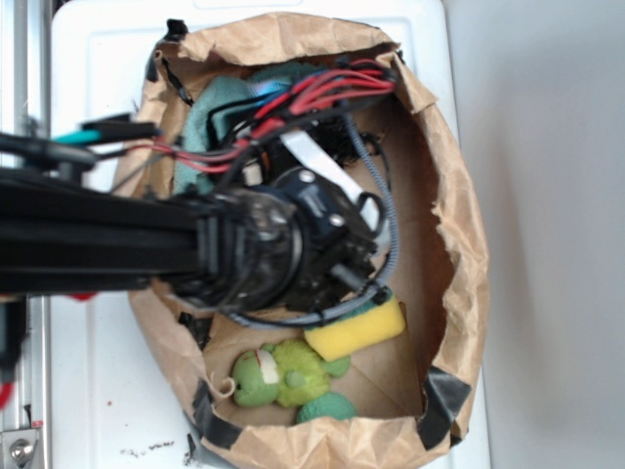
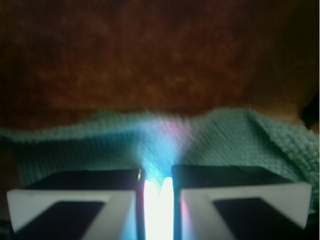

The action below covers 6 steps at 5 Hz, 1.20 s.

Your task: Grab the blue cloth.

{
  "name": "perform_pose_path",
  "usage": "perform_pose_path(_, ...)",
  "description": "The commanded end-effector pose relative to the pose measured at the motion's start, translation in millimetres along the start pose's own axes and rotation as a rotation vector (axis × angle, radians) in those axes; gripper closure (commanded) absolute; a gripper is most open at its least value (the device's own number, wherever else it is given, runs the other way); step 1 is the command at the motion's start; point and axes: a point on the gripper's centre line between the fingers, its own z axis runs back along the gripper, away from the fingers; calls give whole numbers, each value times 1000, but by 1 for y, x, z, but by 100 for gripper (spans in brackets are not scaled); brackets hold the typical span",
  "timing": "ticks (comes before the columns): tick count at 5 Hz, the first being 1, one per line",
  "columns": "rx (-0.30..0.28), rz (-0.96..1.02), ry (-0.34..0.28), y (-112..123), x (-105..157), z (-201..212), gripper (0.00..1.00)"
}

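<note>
One blue cloth (image 2: pixel 220 140) lies bunched at back of brown paper bag (image 1: pixel 459 225), gripper (image 2: pixel 158 186) right over it, jaws nearly together, thin bright gap between. Same bag holds yellow sponge (image 1: pixel 356 330) and green plush toy (image 1: pixel 283 373) near front.

We count one blue cloth (image 1: pixel 220 109), one yellow sponge (image 1: pixel 356 329), one green plush toy (image 1: pixel 283 374), one paper bag (image 1: pixel 454 234), one gripper (image 2: pixel 158 182)
</note>
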Motion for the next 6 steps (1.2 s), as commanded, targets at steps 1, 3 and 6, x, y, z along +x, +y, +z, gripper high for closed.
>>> perform_pose_path(1, -148, -57, 93, -1, 35, 43, 100)
perform_pose_path(3, -219, -166, 140, -6, 39, 59, 100)
perform_pose_path(6, -44, -47, 74, 11, 37, 32, 0)
